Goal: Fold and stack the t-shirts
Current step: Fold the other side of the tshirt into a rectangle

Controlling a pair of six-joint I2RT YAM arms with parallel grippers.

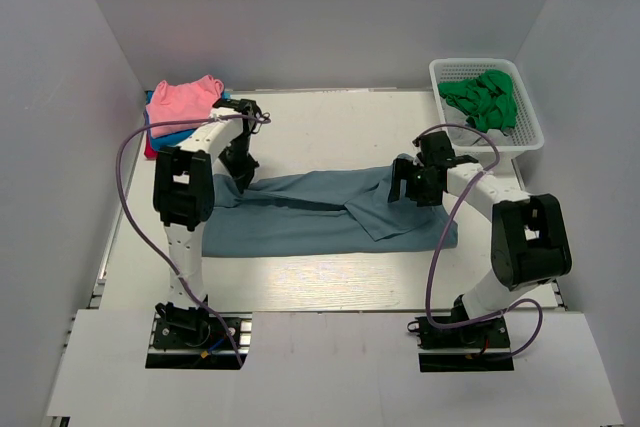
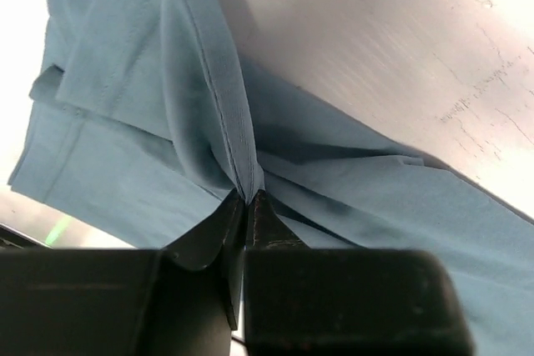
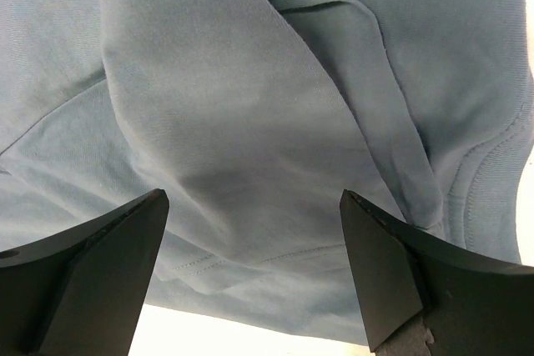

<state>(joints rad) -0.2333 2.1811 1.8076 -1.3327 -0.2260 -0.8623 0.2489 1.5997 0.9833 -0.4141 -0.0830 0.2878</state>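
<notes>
A large slate-blue t-shirt point(image 1: 320, 215) lies spread across the middle of the table, folded lengthwise with creases. My left gripper point(image 1: 238, 169) is at its far left edge, shut on a pinched ridge of the blue cloth point(image 2: 238, 156). My right gripper point(image 1: 412, 185) hovers over the shirt's right end, open and empty, its fingers point(image 3: 108, 243) straddling a fold of the blue cloth point(image 3: 250, 122). A pink t-shirt point(image 1: 182, 99) lies on top of bright blue and red ones at the far left corner.
A white mesh basket point(image 1: 520, 117) at the far right holds crumpled green cloth point(image 1: 485, 99). White walls close in the table on three sides. Purple cables loop from both arms.
</notes>
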